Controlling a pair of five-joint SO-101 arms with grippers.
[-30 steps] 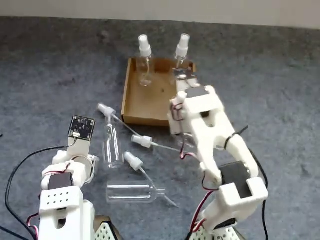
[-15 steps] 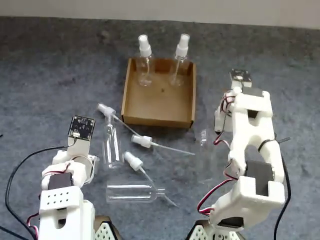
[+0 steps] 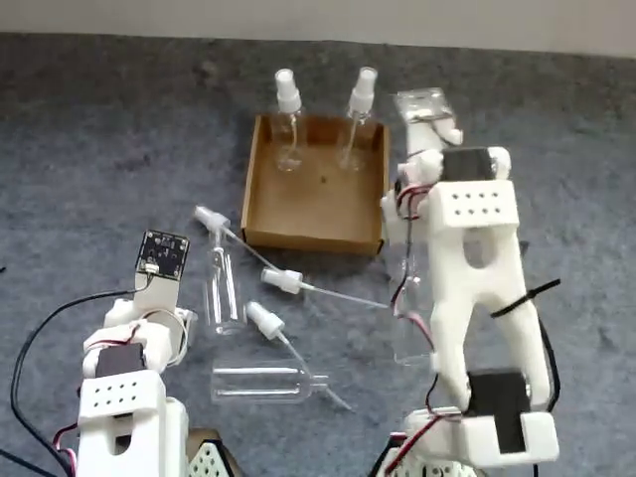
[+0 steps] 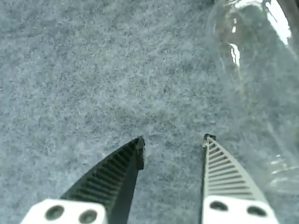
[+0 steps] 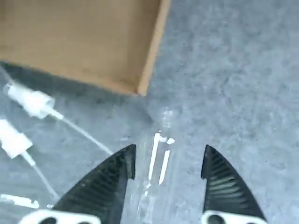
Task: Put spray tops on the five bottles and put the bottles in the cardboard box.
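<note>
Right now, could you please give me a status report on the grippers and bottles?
Left gripper open, empty. Right gripper open over uncapped bottle. Two capped bottles upright in cardboard box. Three spray tops loose.

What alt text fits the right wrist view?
The right arm's open black gripper hangs over a clear plastic bottle lying capless on grey carpet, beside a corner of the brown cardboard box. Two white spray tops with thin tubes lie nearby.
</note>
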